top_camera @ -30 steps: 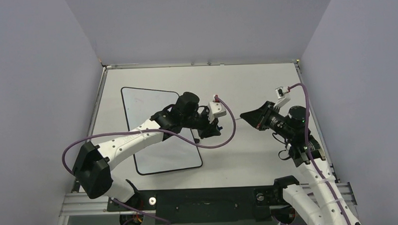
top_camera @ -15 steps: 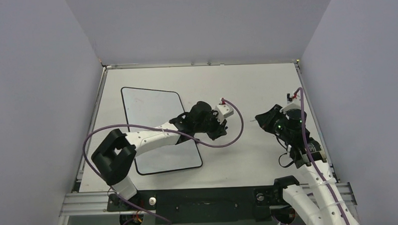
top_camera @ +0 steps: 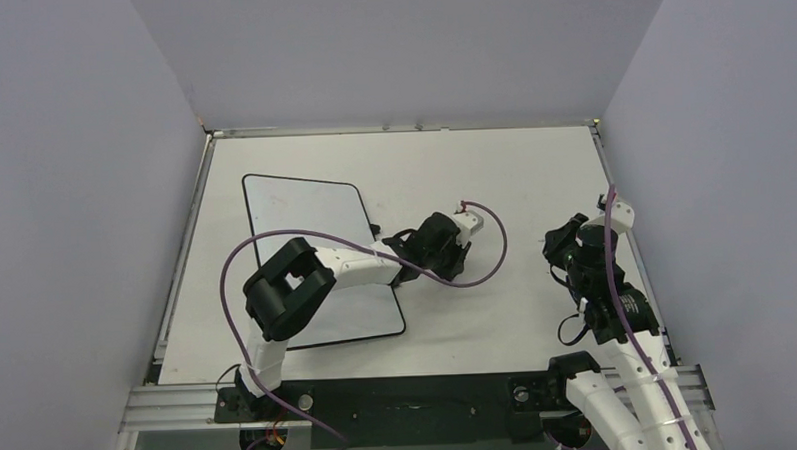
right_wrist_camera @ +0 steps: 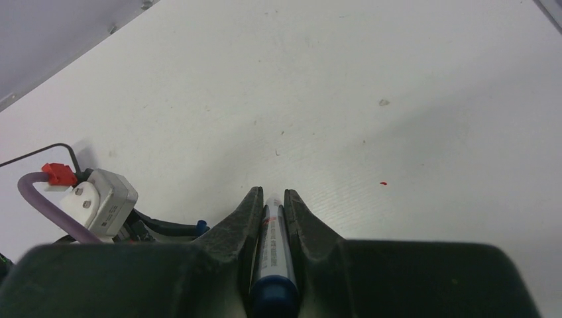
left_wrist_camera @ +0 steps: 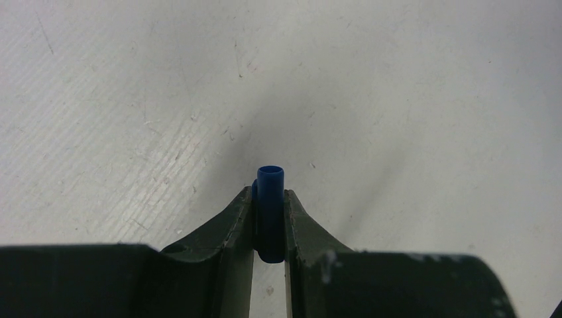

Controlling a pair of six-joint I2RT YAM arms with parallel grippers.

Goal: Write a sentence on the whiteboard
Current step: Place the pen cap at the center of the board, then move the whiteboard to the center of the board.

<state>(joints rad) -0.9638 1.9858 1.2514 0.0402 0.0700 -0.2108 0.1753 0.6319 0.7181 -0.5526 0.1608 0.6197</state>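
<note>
The whiteboard (top_camera: pixel 296 211) lies flat on the left half of the pale surface (top_camera: pixel 493 172), turned a little askew, and the part of its face that shows from above looks plain white. The left arm (top_camera: pixel 348 267) reaches across the board's right edge, so the left claw (left_wrist_camera: pixel 270 199) hangs off the board, just beside it, over bare scratched surface. Its two fingers are pressed in on a small blue cap (left_wrist_camera: pixel 270 182), a short tube whose open end pokes out past the fingertips; whether it touches the surface below cannot be told. A purple cable (top_camera: pixel 481 257) loops out from that wrist. The right claw (right_wrist_camera: pixel 273 199) sits at the right side of the surface, well apart from the whiteboard, and pinches a marker (right_wrist_camera: pixel 272 248) lengthwise between its fingers: a pale printed barrel with a blue end nearest the camera. The writing tip pokes out past the fingertips.
</note>
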